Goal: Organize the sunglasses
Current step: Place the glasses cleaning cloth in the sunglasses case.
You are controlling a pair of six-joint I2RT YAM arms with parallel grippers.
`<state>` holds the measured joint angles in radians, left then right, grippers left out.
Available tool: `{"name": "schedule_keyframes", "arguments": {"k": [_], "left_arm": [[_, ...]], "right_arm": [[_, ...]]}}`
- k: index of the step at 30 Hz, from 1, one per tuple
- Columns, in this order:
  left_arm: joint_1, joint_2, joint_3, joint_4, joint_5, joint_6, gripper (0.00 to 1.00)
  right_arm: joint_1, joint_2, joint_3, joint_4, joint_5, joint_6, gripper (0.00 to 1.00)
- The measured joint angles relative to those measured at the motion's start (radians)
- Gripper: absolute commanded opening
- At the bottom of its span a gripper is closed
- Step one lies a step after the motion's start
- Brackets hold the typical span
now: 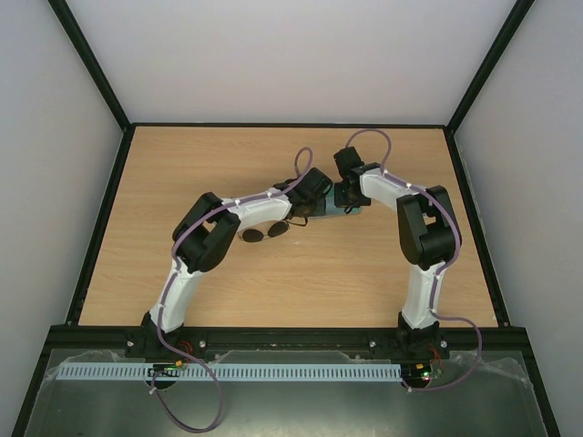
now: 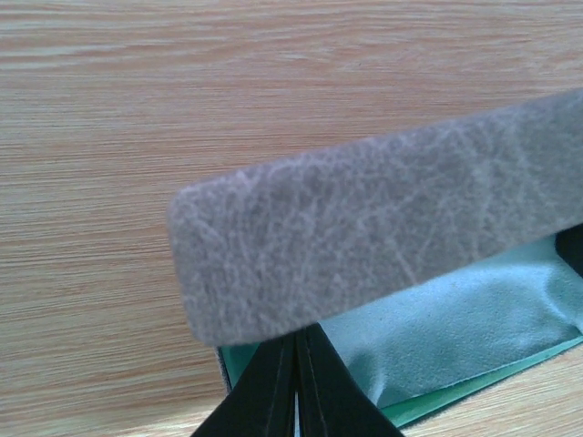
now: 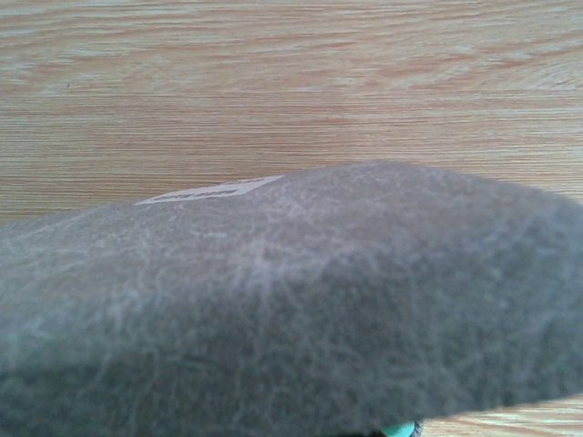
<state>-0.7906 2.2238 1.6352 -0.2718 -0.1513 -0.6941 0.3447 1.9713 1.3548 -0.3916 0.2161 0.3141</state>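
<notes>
The sunglasses [image 1: 277,229] lie open on the table, their two round dark lenses just in front of my left forearm; no gripper touches them. The grey case [image 1: 330,208] sits between both grippers. In the left wrist view its grey lid [image 2: 383,218] is raised above a teal lining [image 2: 510,364] with a blue-grey cloth [image 2: 455,319] inside. My left gripper [image 2: 297,382] is shut, its fingertips meeting at the lid's lower edge. My right gripper [image 1: 345,195] is at the case's right end. The case [image 3: 291,309] fills much of the right wrist view and hides its fingers.
A wooden table [image 1: 301,282] with a black raised rim and white walls round it. A strip of teal [image 1: 354,210] shows under the right gripper. Both forearms arch over the middle of the table.
</notes>
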Motion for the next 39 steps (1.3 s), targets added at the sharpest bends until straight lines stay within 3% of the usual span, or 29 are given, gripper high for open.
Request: {"name": "schedule_keyframes", "arguments": {"k": [22, 30, 39], "left_arm": [[0.000, 0.018, 0.000, 0.000, -0.006, 0.000, 0.03], [0.000, 0.018, 0.000, 0.000, -0.008, 0.000, 0.07], [0.000, 0.018, 0.000, -0.001, -0.010, 0.000, 0.08]], "right_arm": [[-0.011, 0.000, -0.001, 0.002, -0.001, 0.005, 0.02], [-0.011, 0.000, -0.001, 0.002, 0.000, 0.010, 0.14], [-0.011, 0.000, -0.001, 0.002, 0.021, 0.009, 0.20]]}}
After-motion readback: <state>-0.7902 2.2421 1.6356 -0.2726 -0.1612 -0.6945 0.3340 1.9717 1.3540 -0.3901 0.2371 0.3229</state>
